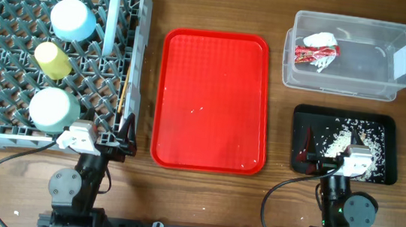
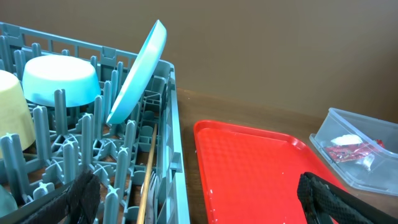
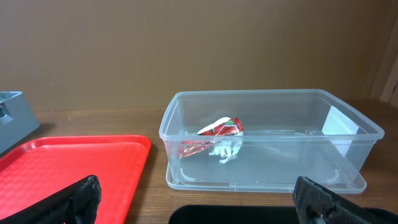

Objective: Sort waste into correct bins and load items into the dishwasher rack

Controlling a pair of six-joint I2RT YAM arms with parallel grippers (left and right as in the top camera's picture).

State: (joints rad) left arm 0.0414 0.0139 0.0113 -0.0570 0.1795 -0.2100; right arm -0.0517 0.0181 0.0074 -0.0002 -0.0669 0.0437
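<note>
The grey dishwasher rack [image 1: 4, 134] at the left holds a light blue bowl [image 1: 73, 19], a yellow cup [image 1: 52, 60], a pale green bowl [image 1: 52, 107], an upright light blue plate [image 1: 112, 17] and chopsticks [image 1: 125, 90]. A silver fork [image 2: 154, 191] lies beside the chopsticks [image 2: 148, 177]. The red-and-white wrapper [image 1: 317, 50] lies in the clear tub [image 1: 372, 82]. Rice scraps [image 1: 348, 136] are spread in the black tray [image 1: 387, 125]. My left gripper [image 1: 114, 136] stands open over the rack's front right corner. My right gripper [image 1: 331, 153] is open and empty above the black tray's near edge.
The red serving tray [image 1: 213, 99] lies between the rack and the bins, with a few crumbs on it. Bare wooden table shows in front of it. In the right wrist view the clear tub [image 3: 267, 168] stands straight ahead, the red tray [image 3: 74, 168] to its left.
</note>
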